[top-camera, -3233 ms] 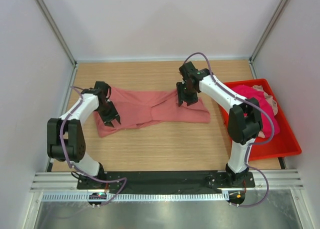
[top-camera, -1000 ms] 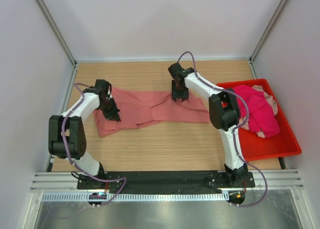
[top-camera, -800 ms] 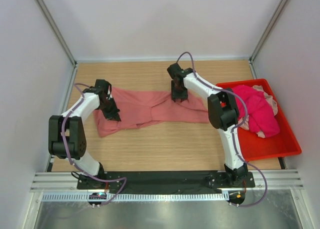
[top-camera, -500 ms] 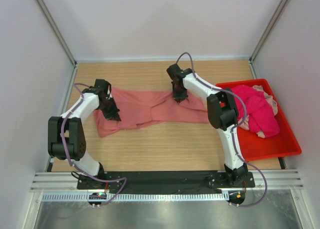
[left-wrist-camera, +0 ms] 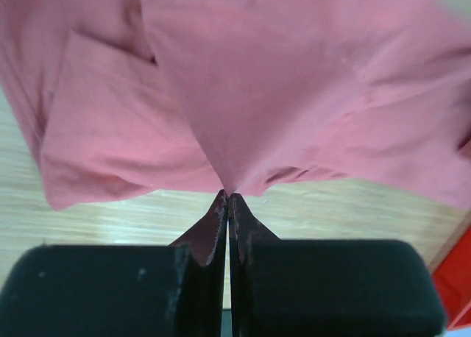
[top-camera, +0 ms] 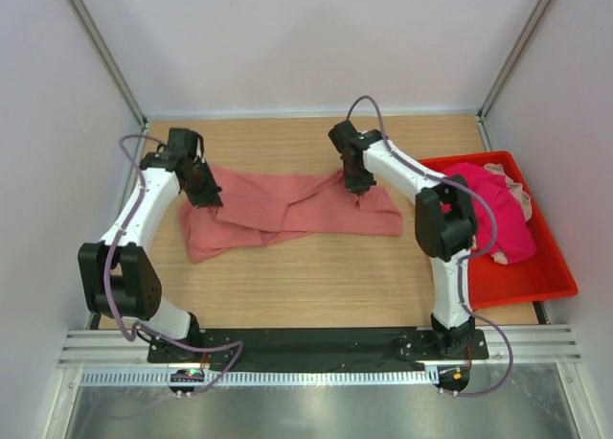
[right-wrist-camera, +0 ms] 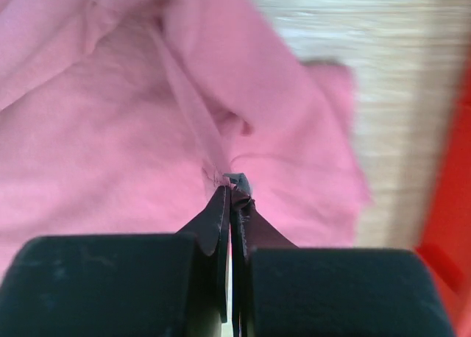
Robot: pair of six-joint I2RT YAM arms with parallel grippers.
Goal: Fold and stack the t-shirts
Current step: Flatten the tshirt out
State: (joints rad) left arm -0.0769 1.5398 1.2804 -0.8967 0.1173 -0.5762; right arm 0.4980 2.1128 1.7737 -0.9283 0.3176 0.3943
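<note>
A large salmon-pink t-shirt (top-camera: 287,209) lies crumpled lengthwise across the middle of the wooden table. My left gripper (top-camera: 199,192) is over its left part, shut on a pinch of the cloth (left-wrist-camera: 280,94) that pulls up to a point at the fingertips (left-wrist-camera: 228,197). At the shirt's far right part, my right gripper (top-camera: 360,186) is also shut, with a small fold of cloth (right-wrist-camera: 110,131) caught between its tips (right-wrist-camera: 232,191). A bright magenta t-shirt (top-camera: 493,219) and a pale pink one (top-camera: 512,185) lie heaped in the bin.
The red plastic bin (top-camera: 536,286) stands at the table's right side, close to the salmon shirt's right end; its edge shows in the right wrist view (right-wrist-camera: 449,204). White walls with metal posts enclose the table on three sides.
The right gripper has shut on the shirt and shifted slightly right. The left arm has stretched toward the far left corner, lifting a pinch of the shirt's left part with it.
</note>
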